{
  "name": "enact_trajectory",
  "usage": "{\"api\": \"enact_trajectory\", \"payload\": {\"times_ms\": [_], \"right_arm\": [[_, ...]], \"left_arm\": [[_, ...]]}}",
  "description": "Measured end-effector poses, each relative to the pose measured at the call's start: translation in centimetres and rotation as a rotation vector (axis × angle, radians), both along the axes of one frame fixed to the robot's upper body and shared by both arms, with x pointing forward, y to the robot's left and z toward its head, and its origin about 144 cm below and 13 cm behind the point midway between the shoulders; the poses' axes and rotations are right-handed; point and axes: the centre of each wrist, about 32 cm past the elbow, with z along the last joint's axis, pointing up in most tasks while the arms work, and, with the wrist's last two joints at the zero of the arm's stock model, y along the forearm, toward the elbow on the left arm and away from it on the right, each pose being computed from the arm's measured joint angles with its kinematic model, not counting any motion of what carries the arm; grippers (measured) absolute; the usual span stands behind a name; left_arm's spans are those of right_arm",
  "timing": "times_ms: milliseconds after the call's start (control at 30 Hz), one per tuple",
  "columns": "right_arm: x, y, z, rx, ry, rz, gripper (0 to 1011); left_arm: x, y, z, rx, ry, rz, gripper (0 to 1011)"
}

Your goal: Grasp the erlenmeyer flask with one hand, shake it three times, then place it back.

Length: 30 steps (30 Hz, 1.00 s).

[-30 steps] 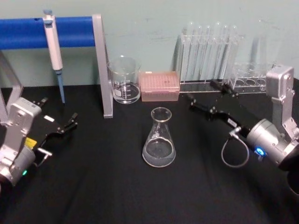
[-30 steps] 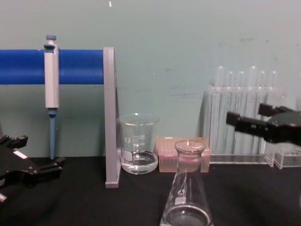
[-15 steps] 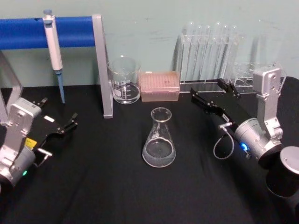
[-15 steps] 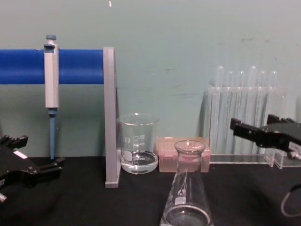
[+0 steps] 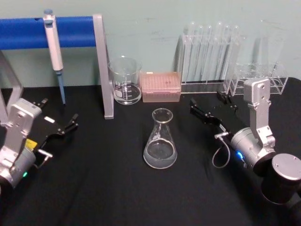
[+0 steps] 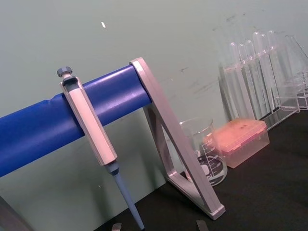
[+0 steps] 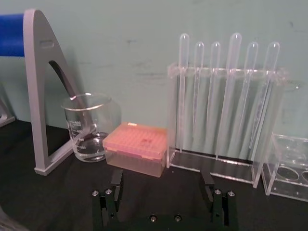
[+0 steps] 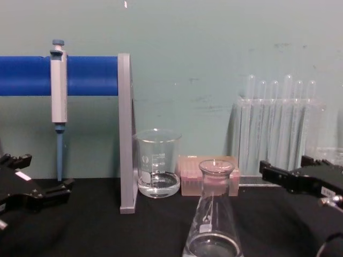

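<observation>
The erlenmeyer flask (image 5: 160, 141) stands upright in the middle of the black table, clear glass with a little liquid in its base; it is large at the bottom of the chest view (image 8: 213, 225). My right gripper (image 5: 210, 104) is open, low over the table to the flask's right and slightly behind it, not touching it. From the chest it comes in at the right (image 8: 286, 167). The right wrist view has its two fingers spread wide (image 7: 161, 180) with nothing between them. My left gripper (image 5: 59, 113) rests open at the left (image 8: 40, 174), far from the flask.
Along the back wall stand a glass beaker (image 5: 125, 81), a pink tip box (image 5: 161, 86), a rack of tall test tubes (image 5: 211, 56) and a small clear rack (image 5: 258, 77). A blue bar on a grey stand (image 5: 103, 70) holds a pipette (image 5: 54, 44) at the back left.
My right arm has swung in and dropped, bringing its open gripper lower and closer to the flask's right side. The flask and the left arm have not moved.
</observation>
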Motion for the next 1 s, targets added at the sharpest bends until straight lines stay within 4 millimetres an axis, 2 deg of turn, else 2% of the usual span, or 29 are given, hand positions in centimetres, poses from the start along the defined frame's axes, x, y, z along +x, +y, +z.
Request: {"api": "enact_trajectory", "payload": {"times_ms": [1000], "right_arm": [[-0.05, -0.17, -0.37, -0.020, 0.021, 0.002, 1000]], "left_arm": [[0.00, 0.00, 0.00, 0.000, 0.000, 0.000, 1001]]}}
